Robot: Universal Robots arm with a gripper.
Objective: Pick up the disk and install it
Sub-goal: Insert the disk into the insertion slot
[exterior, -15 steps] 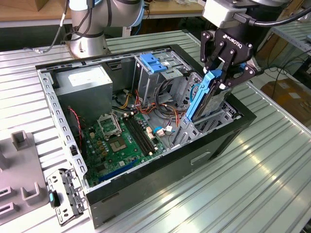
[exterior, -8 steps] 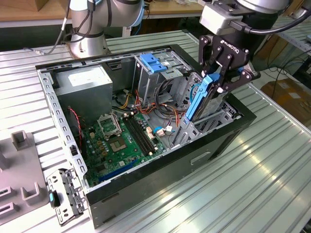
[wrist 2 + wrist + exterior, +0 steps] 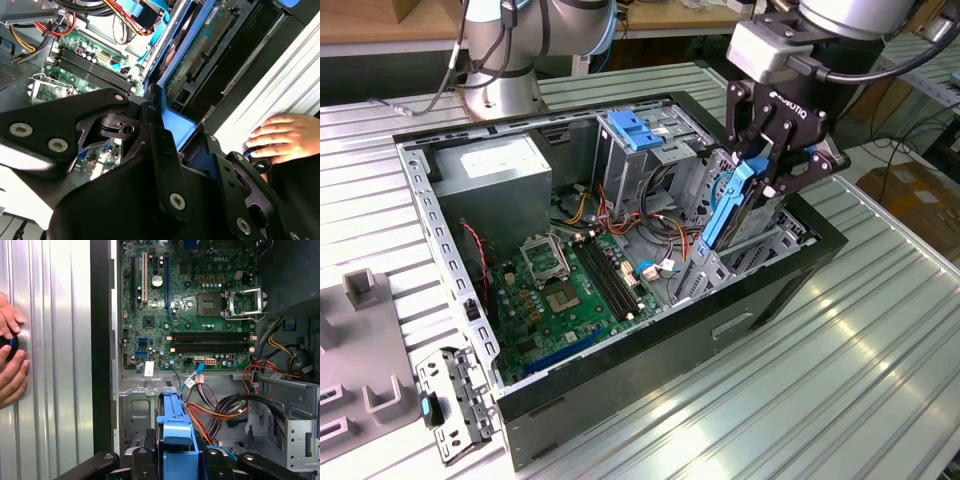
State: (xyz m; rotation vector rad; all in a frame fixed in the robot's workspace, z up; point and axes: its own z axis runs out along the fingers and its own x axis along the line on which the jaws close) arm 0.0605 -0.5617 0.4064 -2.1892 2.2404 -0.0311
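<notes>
The disk, a flat drive with blue side rails, stands on edge and tilted over the drive bay at the end of the open computer case on the exterior view's right. My black gripper is shut on its upper end. In the second wrist view the disk shows its green circuit-board side and a blue rail running between my fingers. In the first wrist view the blue rail of the disk rises from the gripper, above the metal bay floor.
Inside the case are the green motherboard, a grey power-supply box, a blue-topped drive cage and loose cables. A person's hand rests on the ribbed table beside the case. A grey fixture lies at the exterior view's left.
</notes>
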